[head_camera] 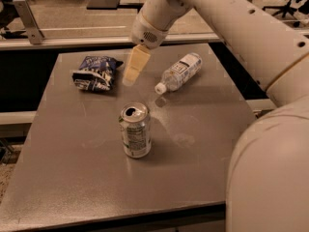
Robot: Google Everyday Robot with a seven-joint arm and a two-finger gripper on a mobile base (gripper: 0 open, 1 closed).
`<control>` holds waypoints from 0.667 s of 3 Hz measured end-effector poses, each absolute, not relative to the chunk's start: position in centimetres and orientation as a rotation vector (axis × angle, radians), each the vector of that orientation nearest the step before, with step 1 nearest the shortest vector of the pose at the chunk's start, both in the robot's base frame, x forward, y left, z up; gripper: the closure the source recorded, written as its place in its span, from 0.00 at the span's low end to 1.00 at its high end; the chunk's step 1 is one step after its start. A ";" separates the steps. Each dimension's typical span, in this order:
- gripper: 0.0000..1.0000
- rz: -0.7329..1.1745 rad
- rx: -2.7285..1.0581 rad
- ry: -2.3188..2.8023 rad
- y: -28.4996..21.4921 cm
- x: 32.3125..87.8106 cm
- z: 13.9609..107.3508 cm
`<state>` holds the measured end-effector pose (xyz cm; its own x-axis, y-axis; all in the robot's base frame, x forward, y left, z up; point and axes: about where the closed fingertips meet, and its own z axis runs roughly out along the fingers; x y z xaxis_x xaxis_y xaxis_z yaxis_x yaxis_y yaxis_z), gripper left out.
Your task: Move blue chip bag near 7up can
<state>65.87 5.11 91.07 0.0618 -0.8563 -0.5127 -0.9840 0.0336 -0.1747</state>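
The blue chip bag (95, 72) lies crumpled on the grey table (72, 178) at the back left. The 7up can (135, 130) stands upright near the table's middle, in front of and to the right of the bag. My gripper (131, 74) hangs from the white arm, just right of the bag and above the table, behind the can. Its tan fingers (136, 63) point down and left.
A clear plastic bottle (179, 71) with a white cap lies on its side at the back right, cap toward the can. My white arm (270, 105) fills the right side of the view. A rail (72, 40) runs behind the table.
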 end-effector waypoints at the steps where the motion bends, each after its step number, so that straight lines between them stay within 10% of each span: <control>1: 0.00 0.437 -1.805 1.916 8.6 66.1 89.8; 2: 0.00 0.481 -1.755 1.989 11.0 65.9 88.7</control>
